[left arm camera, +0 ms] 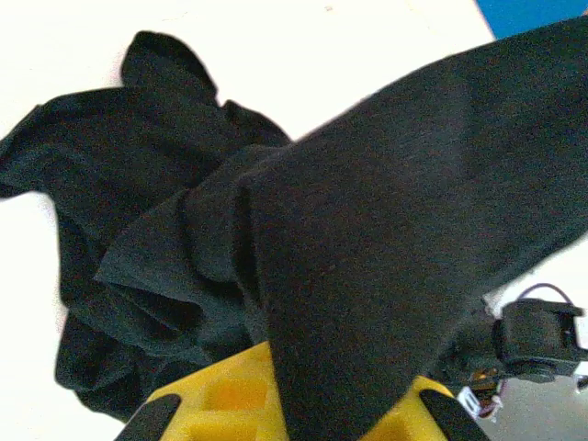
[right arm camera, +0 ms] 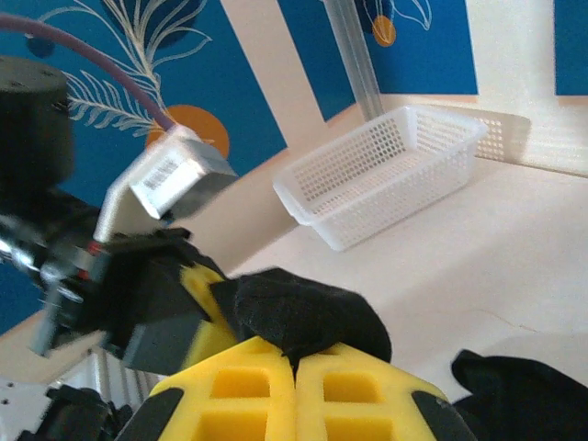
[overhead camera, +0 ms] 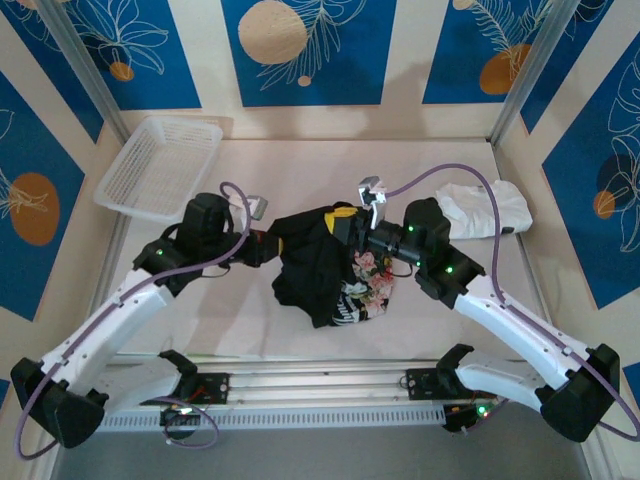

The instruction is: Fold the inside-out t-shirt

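The inside-out t-shirt [overhead camera: 322, 268] sits bunched in a dark heap at the middle of the table [overhead camera: 250, 325], pink-and-white floral print peeking out on its right flank. Starting at the far-left corner, there's a white mesh basket [overhead camera: 160, 165] lying well apart from the action. Moving in, the left gripper [overhead camera: 268, 246] reaches to the heap's left edge. In the left wrist view its yellow fingers [left arm camera: 230, 395] are clamped together with a broad sheet of black cloth [left arm camera: 386, 230] running up from between them, so that's a firm pinch on the shirt. The rest of the fabric lies crumpled on the surface beyond. Across the heap, the right gripper [overhead camera: 347, 224] meets the shirt at its top-right edge. In the right wrist view its jaws [right arm camera: 296, 386] are pressed flat together, a fold of black cloth [right arm camera: 308, 317] nipped at the tips. Over by the right edge, a white folded garment [overhead camera: 487, 208] rests untouched.
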